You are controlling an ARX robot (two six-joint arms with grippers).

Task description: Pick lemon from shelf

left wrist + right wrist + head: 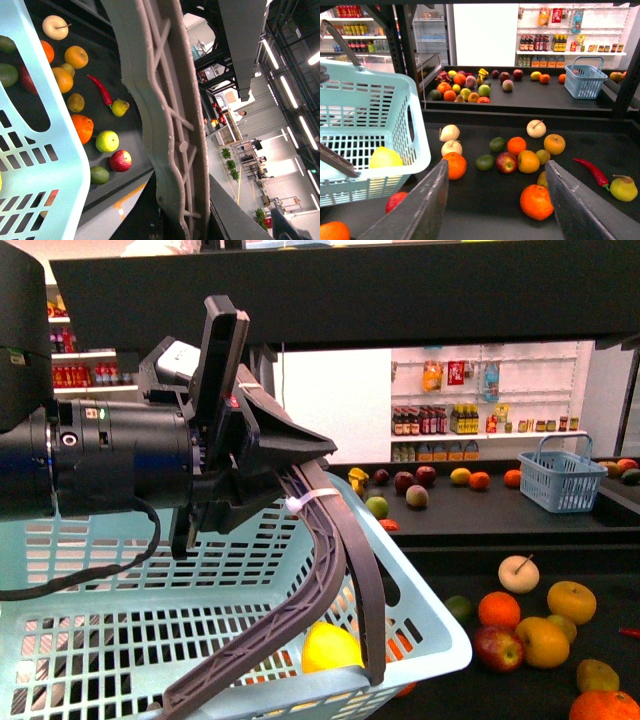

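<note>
The lemon [330,648] lies inside the pale blue basket [120,640], against its front wall; in the right wrist view the lemon [385,157] shows through the basket's [365,110] open top. My left gripper [300,475] is shut on the basket's grey handle [335,570] and holds the basket up in front of the shelf [520,530]. From the left wrist, the handle [165,125] runs into the left gripper [175,220], with the basket [45,165] beside it. My right gripper [496,165] stands open over the shelf's dark tray [485,200], nothing between its fingers.
Loose fruit covers the tray: an orange [536,201], a red apple [506,162], pale stemmed fruits [450,133], a red chilli [592,171], a pear [623,188]. A small blue basket [585,80] and more fruit sit on the rear tray. Black uprights [410,50] flank the shelf.
</note>
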